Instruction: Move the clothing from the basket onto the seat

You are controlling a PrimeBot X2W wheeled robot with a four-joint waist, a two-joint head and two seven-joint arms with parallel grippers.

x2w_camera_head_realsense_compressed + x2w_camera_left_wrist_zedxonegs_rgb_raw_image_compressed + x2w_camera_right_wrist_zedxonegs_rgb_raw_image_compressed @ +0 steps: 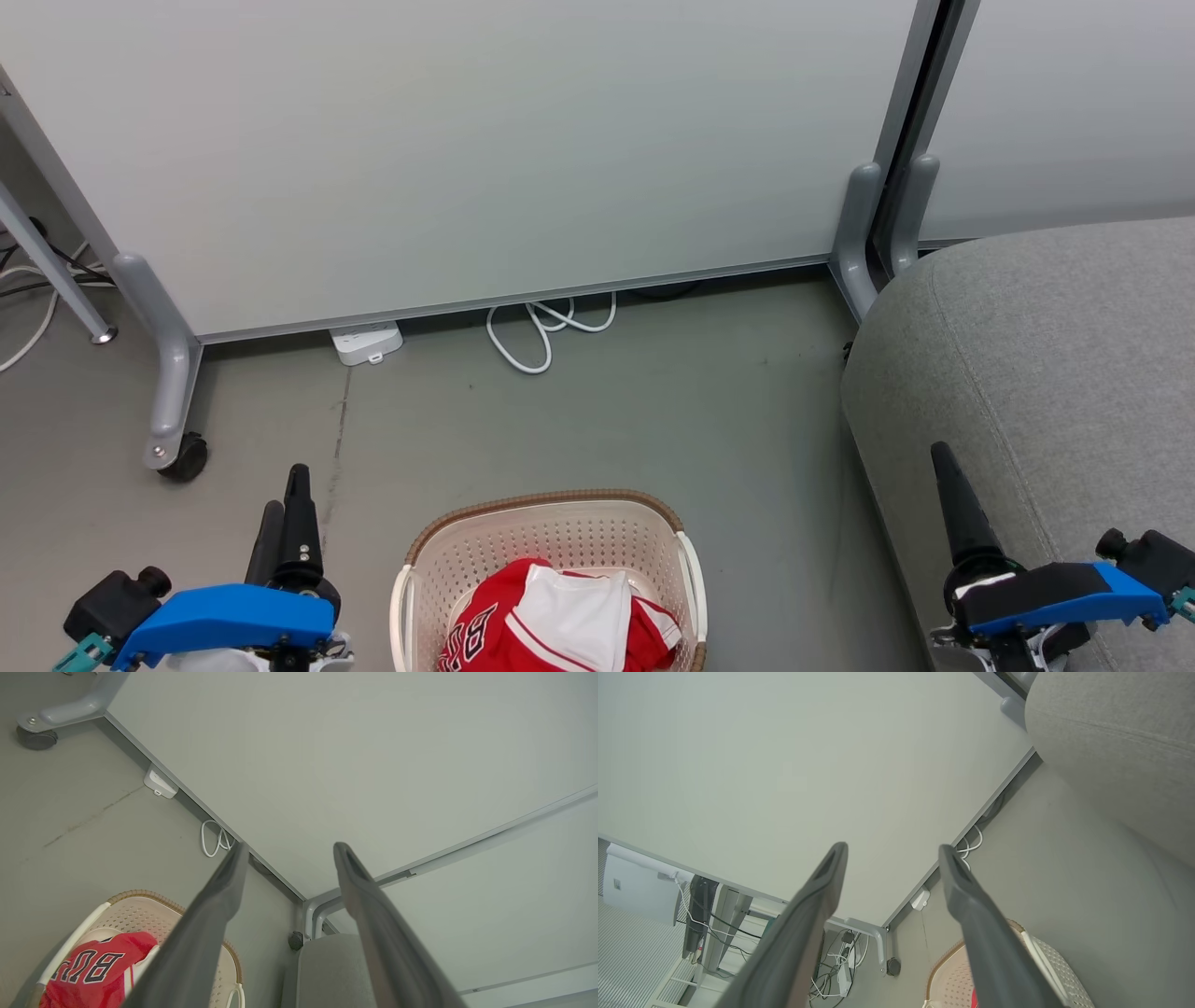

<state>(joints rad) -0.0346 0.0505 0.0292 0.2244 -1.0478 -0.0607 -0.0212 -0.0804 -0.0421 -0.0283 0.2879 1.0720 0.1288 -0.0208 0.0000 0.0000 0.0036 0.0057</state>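
The cream basket [551,527] stands on the floor at the bottom middle of the head view, with the red and white clothing [560,616] bundled inside it; dark lettering shows on one garment [93,970]. The grey seat [1055,373] rises at the right, apart from the basket. My left gripper [285,493] hovers open to the left of the basket [140,900], its fingers spread with nothing between them [292,847]. My right gripper [945,467] hangs open over the seat's near edge [1111,742], holding nothing [893,848].
Pale grey partition panels [467,140] stand behind on grey legs with a caster [182,457]. A white power strip [367,342] and a looped white cable [546,327] lie under the panel. Bare floor [766,448] separates the basket from the seat.
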